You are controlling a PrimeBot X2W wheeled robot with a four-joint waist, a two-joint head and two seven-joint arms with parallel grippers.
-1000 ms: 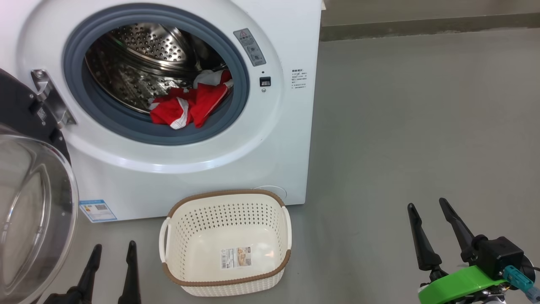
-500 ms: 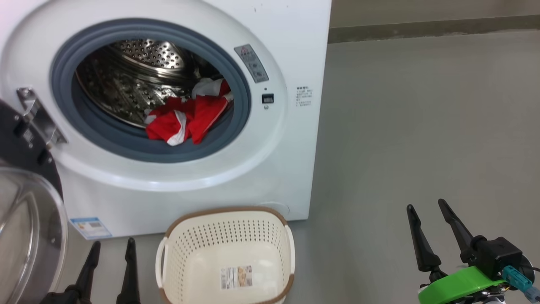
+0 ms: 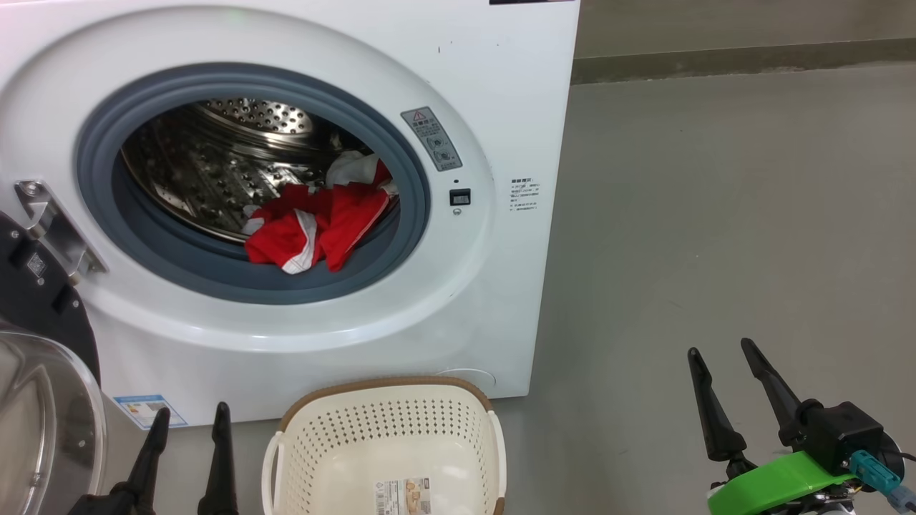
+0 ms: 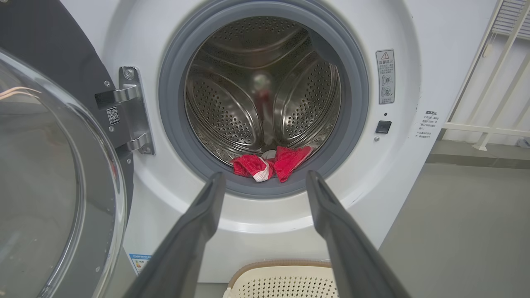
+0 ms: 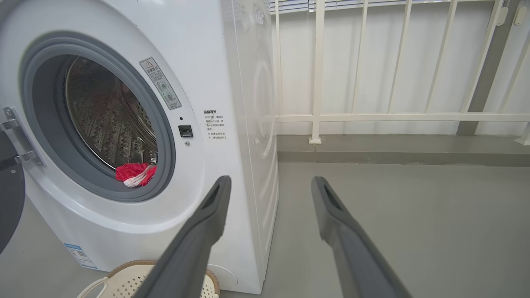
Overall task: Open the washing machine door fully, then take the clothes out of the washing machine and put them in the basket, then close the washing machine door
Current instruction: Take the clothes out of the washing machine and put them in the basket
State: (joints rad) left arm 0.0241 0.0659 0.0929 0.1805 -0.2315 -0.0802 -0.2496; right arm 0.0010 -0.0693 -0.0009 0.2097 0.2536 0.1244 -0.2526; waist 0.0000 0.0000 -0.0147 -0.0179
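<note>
Base has driven closer to the washing machine — clothes (image 3: 315, 229) at the drum (image 3: 215, 164) lip come central (washing machine door (image 3: 43, 322) wide open); left gripper (image 3: 192, 409) and right gripper (image 3: 719, 346) gape, empty.

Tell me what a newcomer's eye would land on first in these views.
The red clothes heaped at the front lip of the steel drum stand out first, inside the white washing machine. The washing machine door is swung open at the left, and the basket sits empty on the floor below the opening. The left gripper and right gripper are low, fingers apart, holding nothing.
</note>
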